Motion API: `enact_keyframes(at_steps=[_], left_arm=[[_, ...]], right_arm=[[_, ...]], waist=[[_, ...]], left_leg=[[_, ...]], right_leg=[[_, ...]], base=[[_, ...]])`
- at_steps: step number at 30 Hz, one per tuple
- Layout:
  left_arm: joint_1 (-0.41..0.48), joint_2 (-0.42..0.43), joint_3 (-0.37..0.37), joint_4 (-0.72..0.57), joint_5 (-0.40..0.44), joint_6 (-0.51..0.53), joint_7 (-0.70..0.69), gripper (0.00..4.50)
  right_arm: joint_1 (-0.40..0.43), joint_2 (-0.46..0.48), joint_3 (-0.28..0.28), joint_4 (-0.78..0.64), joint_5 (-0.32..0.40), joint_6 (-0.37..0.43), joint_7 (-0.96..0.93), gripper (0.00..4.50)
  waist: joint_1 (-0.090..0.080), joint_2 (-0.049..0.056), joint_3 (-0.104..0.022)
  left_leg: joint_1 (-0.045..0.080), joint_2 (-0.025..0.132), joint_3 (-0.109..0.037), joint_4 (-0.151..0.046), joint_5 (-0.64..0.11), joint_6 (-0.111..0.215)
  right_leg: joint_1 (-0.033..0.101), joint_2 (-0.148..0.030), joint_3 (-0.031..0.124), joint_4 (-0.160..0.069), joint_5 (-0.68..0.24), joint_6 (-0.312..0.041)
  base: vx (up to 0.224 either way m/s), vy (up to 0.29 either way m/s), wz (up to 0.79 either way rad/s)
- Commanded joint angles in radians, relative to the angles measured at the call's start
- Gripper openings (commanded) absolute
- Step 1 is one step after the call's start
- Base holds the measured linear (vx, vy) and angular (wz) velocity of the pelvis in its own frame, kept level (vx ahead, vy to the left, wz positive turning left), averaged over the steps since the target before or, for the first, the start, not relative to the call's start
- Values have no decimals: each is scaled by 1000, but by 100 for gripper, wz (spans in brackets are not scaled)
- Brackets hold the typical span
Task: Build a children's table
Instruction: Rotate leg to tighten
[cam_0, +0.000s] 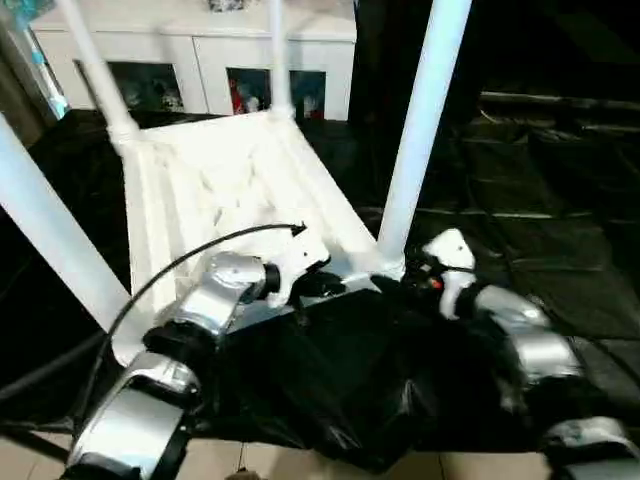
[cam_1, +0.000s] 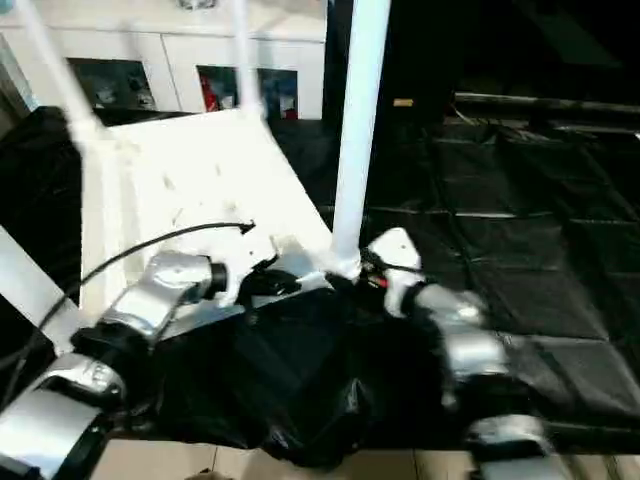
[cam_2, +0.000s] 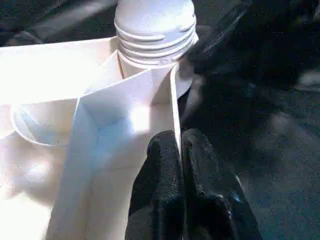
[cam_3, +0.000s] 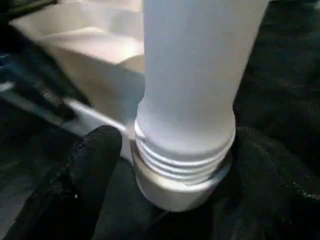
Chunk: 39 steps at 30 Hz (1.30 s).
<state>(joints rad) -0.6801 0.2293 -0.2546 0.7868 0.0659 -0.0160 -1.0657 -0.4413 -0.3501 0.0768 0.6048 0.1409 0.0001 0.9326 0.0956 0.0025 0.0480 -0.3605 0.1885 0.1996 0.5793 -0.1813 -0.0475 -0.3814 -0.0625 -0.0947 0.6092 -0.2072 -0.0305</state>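
Left jaws pinch the tabletop (cam_2: 125, 115) rim; right jaws spread, seemingly flanking the leg (cam_3: 195, 75) base.

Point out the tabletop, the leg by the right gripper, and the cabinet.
Tabletop (cam_0: 235, 185): left eye view, on its ribbed underside.
Leg by the right gripper (cam_0: 420, 130): left eye view, midway up the tube.
Cabinet (cam_0: 215, 60): left eye view, on the white frame between doors.

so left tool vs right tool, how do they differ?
The left tool is shut, pinching the tabletop's rim; the right tool stands wide, fingers either side of the leg at its threaded base. Left sits on the tabletop edge, right at the corner socket. Both have black fingers.
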Motion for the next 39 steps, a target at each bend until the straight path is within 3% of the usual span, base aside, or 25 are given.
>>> enact_keyframes(at_steps=[1, 6, 12, 14, 17, 18, 25, 28, 29, 30, 32, 33, 34, 35, 37, 39], left_arm=[[24, -4, -26, -38, -39, -26, -87, 0], [58, 32, -36, -97, -66, -2, -173, 0], [80, 45, -32, -129, -66, 10, -195, 0], [84, 47, -32, -136, -66, 13, -198, 0], [87, 51, -34, -145, -68, 19, -202, 0], [88, 54, -35, -147, -69, 22, -204, 0], [91, 54, -30, -152, -61, 26, -189, 0], [68, 31, -15, -114, -31, 29, -88, 0], [43, 6, -1, -77, -19, 35, -13, 0], [32, -7, 5, -63, -16, 39, 18, 0], [19, -29, 7, -47, -10, 46, 57, 0], [15, -37, 6, -43, -8, 50, 68, 0], [15, -37, 6, -43, -8, 50, 68, 0], [-4, -76, 0, -11, 11, 61, 134, 0], [-21, -111, -2, 16, 23, 75, 199, 0], [-28, -125, -3, 27, 25, 80, 218, 0]], right_arm=[[0, -11, 35, -39, 31, 23, 115, 382], [-5, -34, 51, -37, 35, 40, 193, 382], [-6, -26, 60, -43, 46, 57, 219, 382], [-9, -20, 56, -35, 49, 59, 223, 347], [-12, -16, 53, -28, 50, 58, 231, 347], [-13, -15, 52, -28, 52, 57, 235, 316], [-1, -12, 49, -31, 57, 68, 225, 286], [-1, 23, 30, 12, 25, 42, 99, 283], [-9, 68, 1, 73, -4, 18, -58, 281], [-12, 90, -14, 97, -10, 15, -126, 280], [-19, 129, -38, 134, -14, 18, -237, 280], [-23, 145, -47, 149, -15, 20, -283, 280], [-23, 145, -47, 149, -15, 20, -283, 280], [-36, 214, -77, 191, -13, 27, -441, 280], [-47, 272, -77, 211, -21, 26, -529, 279], [-53, 298, -69, 220, -30, 21, -555, 279]], waist=[[5, -15, -58], [7, -18, -59], [10, -18, -57], [10, -18, -57], [11, -19, -59], [11, -19, -58], [13, -18, -59], [11, -19, -57], [9, -19, -56], [0, -17, -50], [-10, -17, -51], [-14, -16, -47], [-14, -17, -47], [-17, -6, -47], [-20, -5, -47], [-19, -7, -48]], left_leg=[[3, 59, -26, -54, -137, 106], [2, 62, -25, -52, -123, 106], [5, 63, -26, -54, -144, 86], [4, 63, -26, -55, -138, 85], [4, 62, -26, -53, -127, 85], [3, 61, -25, -53, -126, 87], [4, 61, -25, -52, -123, 85], [5, 60, -26, -54, -135, 78], [5, 59, -26, -54, -141, 74], [11, 58, -30, -60, -188, 39], [10, 58, -34, -63, -208, 22], [15, 57, -33, -63, -237, 20], [16, 56, -33, -63, -243, 19], [15, 57, -34, -65, -248, 18], [19, 57, -38, -69, -271, 1], [21, 58, -36, -68, -265, -2]], right_leg=[[48, -101, 64, -80, -169, -177], [42, -101, 62, -74, -147, -204], [40, -105, 64, -78, -195, -191], [41, -104, 64, -77, -192, -189], [42, -104, 64, -75, -174, -190], [41, -103, 64, -74, -169, -191], [42, -103, 64, -74, -169, -188], [39, -104, 64, -78, -195, -184], [39, -105, 64, -81, -213, -181], [33, -109, 63, -93, -311, -165], [37, -109, 62, -97, -360, -149], [30, -109, 64, -104, -389, -145], [31, -110, 65, -106, -401, -140], [28, -110, 68, -106, -404, -139], [28, -109, 66, -108, -425, -133], [28, -108, 68, -106, -385, -139]], base=[[0, 0, 0], [0, 0, 0], [0, 0, 0], [0, 0, 0], [0, 0, 0], [0, 0, 0], [0, 0, 0], [0, 0, 0], [0, 0, 0], [0, 0, 0], [0, 0, 0], [0, 0, 0], [0, 0, 0], [0, 0, 0], [0, 0, 0], [0, 0, 0]])
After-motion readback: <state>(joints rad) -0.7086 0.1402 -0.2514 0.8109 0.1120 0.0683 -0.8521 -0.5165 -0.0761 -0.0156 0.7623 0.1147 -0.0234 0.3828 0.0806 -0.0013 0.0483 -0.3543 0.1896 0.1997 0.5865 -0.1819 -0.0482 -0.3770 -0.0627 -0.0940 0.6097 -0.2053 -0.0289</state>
